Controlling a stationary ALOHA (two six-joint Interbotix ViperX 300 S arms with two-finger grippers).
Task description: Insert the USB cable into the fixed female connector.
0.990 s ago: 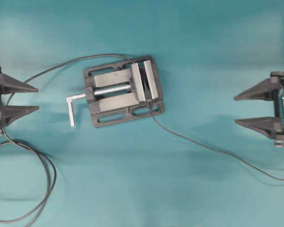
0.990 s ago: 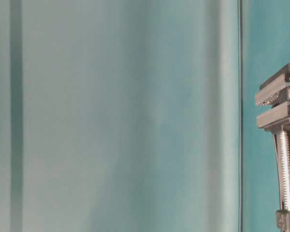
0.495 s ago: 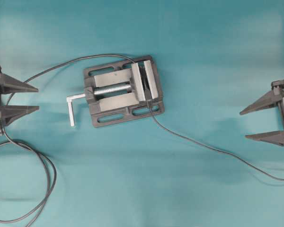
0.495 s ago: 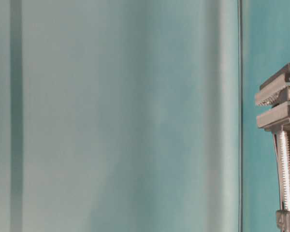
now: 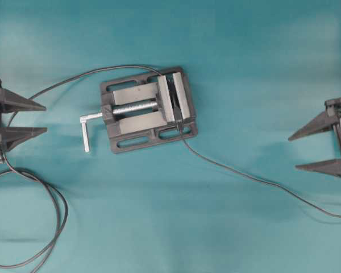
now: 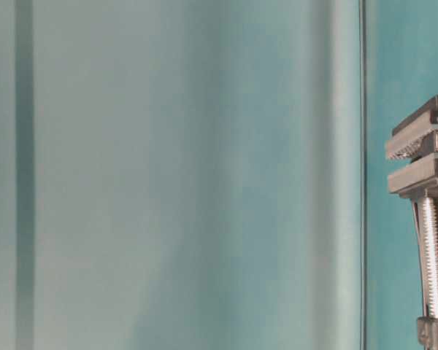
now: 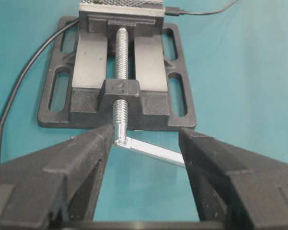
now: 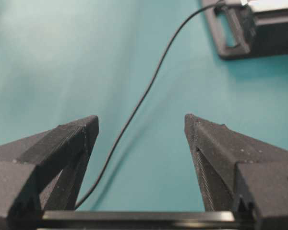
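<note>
Backed-off step: both grippers gape wide, empty. Right gripper [image 5: 293, 152] at three o'clock should stay back: the USB cable [image 5: 256, 180] is already in the socket.

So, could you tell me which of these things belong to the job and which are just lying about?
Job: thin USB cable; socket at the jaws; vise holding it.
Lying about: thick looped black cable, lower left.

a raised "4" stands on the front block of the vise [image 7: 120, 88], around its screw.
</note>
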